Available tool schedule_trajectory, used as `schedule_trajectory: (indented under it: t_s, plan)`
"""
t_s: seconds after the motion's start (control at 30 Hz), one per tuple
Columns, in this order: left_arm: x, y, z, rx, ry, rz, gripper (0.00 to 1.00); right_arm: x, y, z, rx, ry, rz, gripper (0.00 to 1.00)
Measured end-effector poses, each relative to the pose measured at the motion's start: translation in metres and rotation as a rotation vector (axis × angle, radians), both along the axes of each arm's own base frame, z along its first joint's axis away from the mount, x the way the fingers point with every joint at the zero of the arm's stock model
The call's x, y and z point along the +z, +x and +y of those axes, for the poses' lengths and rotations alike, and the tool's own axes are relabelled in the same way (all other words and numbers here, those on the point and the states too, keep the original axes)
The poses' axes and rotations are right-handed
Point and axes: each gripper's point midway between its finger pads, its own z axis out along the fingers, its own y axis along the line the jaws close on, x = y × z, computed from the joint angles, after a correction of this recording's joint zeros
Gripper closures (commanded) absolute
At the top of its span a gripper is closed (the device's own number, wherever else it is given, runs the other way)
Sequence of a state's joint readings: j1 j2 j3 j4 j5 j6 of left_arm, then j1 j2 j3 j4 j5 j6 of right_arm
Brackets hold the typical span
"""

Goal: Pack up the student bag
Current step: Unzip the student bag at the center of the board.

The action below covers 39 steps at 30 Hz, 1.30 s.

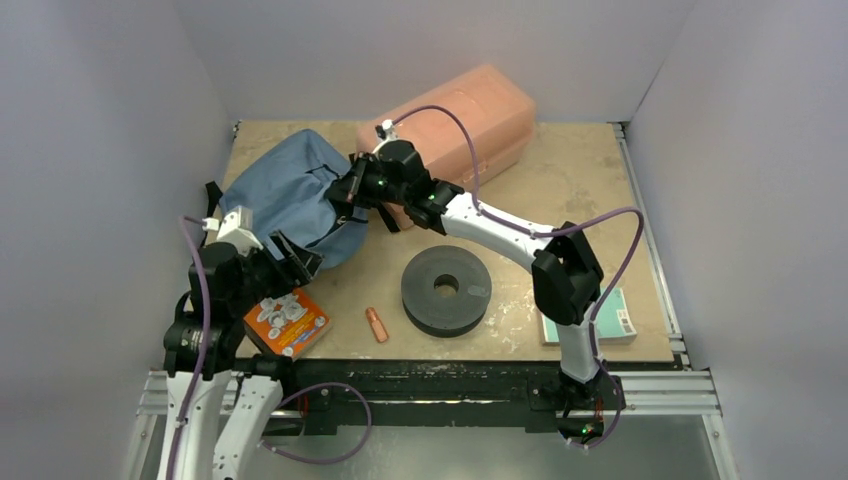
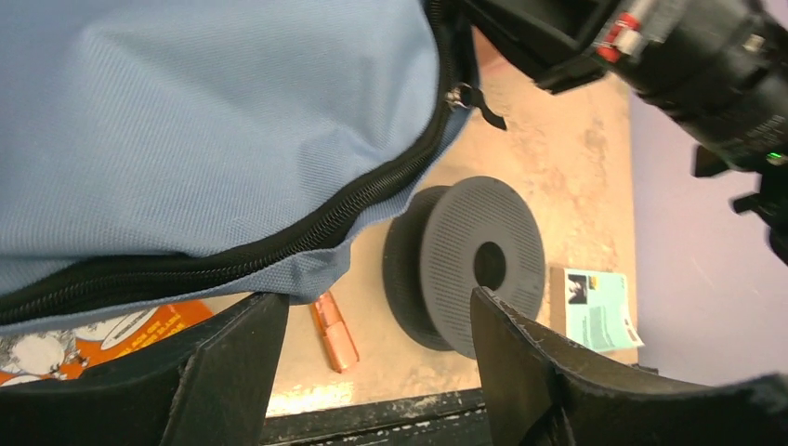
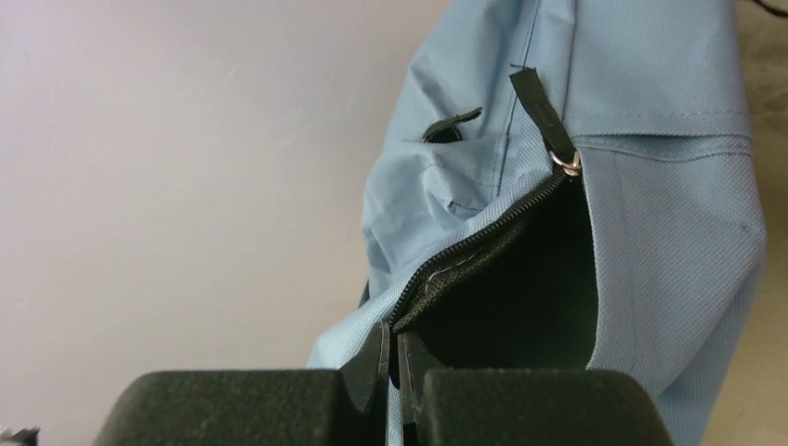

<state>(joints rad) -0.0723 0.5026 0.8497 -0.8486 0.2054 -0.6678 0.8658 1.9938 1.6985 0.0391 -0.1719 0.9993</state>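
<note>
Slate-blue student bag (image 1: 285, 190): lay slumped at the rear left of the table (image 1: 580, 190), with its right side up against the salmon-pink box (image 1: 470, 115).
Zipper (image 3: 465, 251): was partly undone, and the dark lining (image 3: 520, 297) showed through the gap.
Right gripper (image 3: 395, 358): reached across to the bag's right side; its fingertips were pressed together on the fabric edge at the lower end of the zipper opening.
Left gripper (image 2: 376, 311): was held well above the table at the bag's near edge; its fingers (image 2: 232, 372) stood well apart with nothing between them, and the bag's blue cloth hung just above.
Grey spool (image 1: 446, 290): lay flat near the middle of the table, apart from the bag.
Copper-coloured stick (image 1: 376, 324): lay just left of the spool, near the front edge.
Orange packet (image 1: 287, 322): lay at the front left, partly under the left arm.
Teal card (image 1: 612, 322): lay at the front right, partly hidden behind the right arm.
</note>
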Motion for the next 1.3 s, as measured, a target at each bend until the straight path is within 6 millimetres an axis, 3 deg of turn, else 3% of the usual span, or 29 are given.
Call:
schedule_trajectory:
  t_s: [0.27,0.37,0.43,0.57,0.73,1.0,1.13,1.3]
  plan:
    - [0.056,-0.011,-0.003,-0.044,0.015,-0.089,0.31,0.029,0.008,0.006,-0.012,0.023,-0.060,1.00]
    - [0.073,-0.017,0.007,-0.003,0.053,-0.125,0.24,0.031,0.006,0.007,0.016,0.011,-0.109,1.00]
    - [0.075,-0.019,0.014,0.030,0.071,-0.128,0.23,0.031,0.005,0.007,0.039,-0.004,-0.143,1.00]
    - [0.057,-0.024,0.028,0.097,0.115,-0.056,0.22,0.036,0.006,0.005,0.098,-0.001,-0.211,1.00]
    - [0.053,-0.018,0.025,0.082,0.112,-0.014,0.21,0.039,0.011,0.001,0.227,0.014,-0.331,1.00]
    - [0.100,0.056,0.013,0.107,0.031,0.072,0.20,0.029,0.002,0.001,0.408,-0.036,-0.545,1.00]
    - [0.098,0.095,0.011,0.160,-0.019,0.156,0.24,0.031,-0.004,0.003,0.460,-0.046,-0.647,1.00]
    - [0.076,0.127,0.009,0.181,-0.030,0.272,0.24,0.030,-0.010,0.000,0.505,-0.064,-0.737,1.00]
